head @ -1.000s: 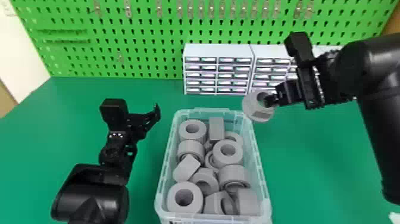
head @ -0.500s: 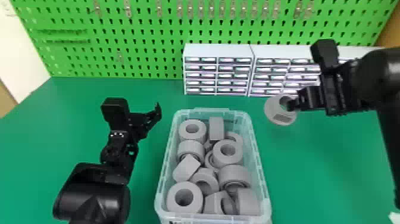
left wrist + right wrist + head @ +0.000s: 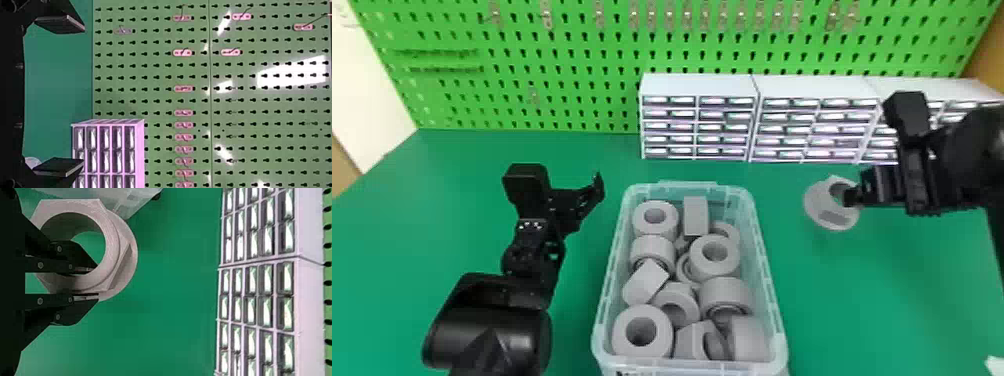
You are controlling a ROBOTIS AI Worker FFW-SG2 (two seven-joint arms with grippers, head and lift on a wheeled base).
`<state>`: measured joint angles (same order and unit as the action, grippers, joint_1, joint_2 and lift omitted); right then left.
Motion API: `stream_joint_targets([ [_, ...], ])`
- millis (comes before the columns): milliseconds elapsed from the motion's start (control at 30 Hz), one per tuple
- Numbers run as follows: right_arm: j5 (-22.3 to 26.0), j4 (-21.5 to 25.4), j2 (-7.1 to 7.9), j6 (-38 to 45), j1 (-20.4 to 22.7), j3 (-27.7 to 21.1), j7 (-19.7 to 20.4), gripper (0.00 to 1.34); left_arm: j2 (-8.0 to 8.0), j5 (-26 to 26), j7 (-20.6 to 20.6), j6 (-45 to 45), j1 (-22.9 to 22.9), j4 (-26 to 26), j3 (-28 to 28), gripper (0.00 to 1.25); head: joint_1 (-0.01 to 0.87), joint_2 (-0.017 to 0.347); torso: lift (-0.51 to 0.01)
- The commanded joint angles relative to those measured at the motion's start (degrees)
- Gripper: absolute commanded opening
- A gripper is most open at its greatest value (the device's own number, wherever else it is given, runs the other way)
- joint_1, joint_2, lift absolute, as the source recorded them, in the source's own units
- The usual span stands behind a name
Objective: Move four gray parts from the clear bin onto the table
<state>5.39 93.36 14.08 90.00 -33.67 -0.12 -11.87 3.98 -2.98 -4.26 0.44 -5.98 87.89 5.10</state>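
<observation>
Right, the relation that matters: the flanged hex nut (image 3: 814, 206) sits at the fingertips of the right gripper (image 3: 852, 196), on the bin side of it, with table (image 3: 862, 300) underneath. Right gripper has the nut pinched by its wall: one finger inside the bore, the other outside on the hex side. Nut is out past the right-hand wall of the clear bin (image 3: 772, 285), apart from it, near the drawer cabinets (image 3: 702, 86). Looks raised off the table to me; exact height, can't tell. Bore axis looks tipped, not plumb, so I'd expect one edge of the flange to touch first.

Next move should be straight down, then spread the fingers and back out. Watch the inner finger: pull away sideways before it clears the bore and the nut likely drags or tips.

Right arm is clearly nearer to this one. Left gripper (image 3: 83, 95) is parked on the other side of the bin, fingers spread, nothing between them.
</observation>
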Motion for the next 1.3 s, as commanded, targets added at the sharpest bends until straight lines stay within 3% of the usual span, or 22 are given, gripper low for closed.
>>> stream_joint_targets([
  [0,-0.82,-1.34,0.16,0.08,0.88,-1.2,0.0,0.29,-0.02,-0.1,-0.05,0.0,-0.09,0.0,0.0,1.16,0.693,0.072,-0.052],
  [567,-2.49,-10.57,-0.46,0.08,2.82,-2.52,0.0,0.29,-0.02,-0.19,-0.31,0.0,-0.79,0.0,0.44,1.16,0.693,0.072,-0.052],
  [1267,-4.78,-16.72,-0.89,0.08,5.28,-4.63,-0.09,0.29,-0.02,-0.36,-0.58,-0.26,-0.79,-0.09,0.79,1.16,0.693,0.072,-0.052],
])
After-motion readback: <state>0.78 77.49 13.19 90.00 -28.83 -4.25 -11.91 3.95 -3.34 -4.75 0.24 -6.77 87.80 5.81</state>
